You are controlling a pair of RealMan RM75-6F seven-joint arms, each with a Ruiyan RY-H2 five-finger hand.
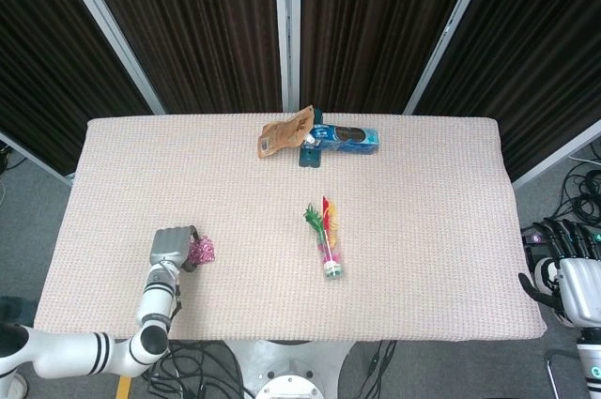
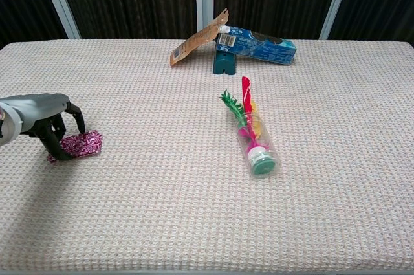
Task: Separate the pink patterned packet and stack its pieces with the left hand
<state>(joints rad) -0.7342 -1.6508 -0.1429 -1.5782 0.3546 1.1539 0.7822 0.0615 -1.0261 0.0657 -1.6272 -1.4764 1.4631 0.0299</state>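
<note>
The pink patterned packet (image 1: 200, 250) (image 2: 82, 143) lies on the woven table cover near the front left. My left hand (image 1: 171, 247) (image 2: 35, 113) arches over its left end, dark fingers curled down and gripping that end against the cloth. The packet's right part sticks out from under the fingers. Whether it is one piece or two, I cannot tell. My right hand (image 1: 568, 272) hangs off the table's right edge, fingers apart and holding nothing; only the head view shows it.
A clear tube of coloured feathers with a green cap (image 1: 328, 241) (image 2: 254, 136) lies mid-table. At the back stand a blue carton (image 1: 343, 138) (image 2: 259, 39), a brown pouch (image 1: 282, 133) (image 2: 197, 41) leaning on it, and a teal holder (image 1: 309, 157) (image 2: 224, 63).
</note>
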